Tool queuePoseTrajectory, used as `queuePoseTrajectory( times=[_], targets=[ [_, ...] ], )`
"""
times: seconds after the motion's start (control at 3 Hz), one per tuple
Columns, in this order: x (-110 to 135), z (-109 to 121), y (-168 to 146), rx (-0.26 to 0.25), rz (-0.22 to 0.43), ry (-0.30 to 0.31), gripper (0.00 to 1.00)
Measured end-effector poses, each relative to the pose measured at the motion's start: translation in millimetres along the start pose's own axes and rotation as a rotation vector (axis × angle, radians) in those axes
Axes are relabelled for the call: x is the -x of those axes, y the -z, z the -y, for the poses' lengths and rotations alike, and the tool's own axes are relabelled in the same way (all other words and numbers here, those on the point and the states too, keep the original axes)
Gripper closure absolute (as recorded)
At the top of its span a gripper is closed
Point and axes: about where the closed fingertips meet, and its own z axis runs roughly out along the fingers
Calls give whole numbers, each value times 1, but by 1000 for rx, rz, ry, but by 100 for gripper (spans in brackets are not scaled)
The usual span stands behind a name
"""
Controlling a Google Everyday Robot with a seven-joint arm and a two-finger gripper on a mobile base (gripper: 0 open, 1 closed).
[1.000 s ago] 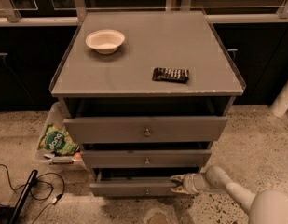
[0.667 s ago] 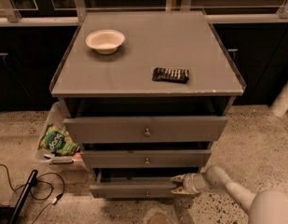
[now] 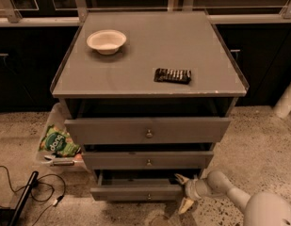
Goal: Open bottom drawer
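Observation:
The bottom drawer [image 3: 135, 192] is the slimmest grey front of three, low on the grey cabinet, with a small round knob [image 3: 149, 196]. It stands pulled out a little, with a dark gap above its front. My gripper [image 3: 183, 192] is at the drawer's right end, its pale fingers [image 3: 181, 179] spread above and below the front's right edge. The arm [image 3: 230, 192] reaches in from the lower right.
The top drawer [image 3: 148, 130] and middle drawer [image 3: 148, 159] also stand slightly out. On the cabinet top [image 3: 135, 74] lie a white bowl [image 3: 106, 41] and a dark snack bar [image 3: 173, 75]. A bin with a green bag [image 3: 59, 143] sits left; cables [image 3: 22, 192] lie on the floor.

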Motion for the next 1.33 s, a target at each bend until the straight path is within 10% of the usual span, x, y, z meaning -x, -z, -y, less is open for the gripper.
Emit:
queuePoseTrajectory(
  times=[0.67, 1.33],
  targets=[
    [8, -7, 18, -6, -20, 3, 42],
    [34, -30, 157, -150, -128, 19, 88]
  ],
)
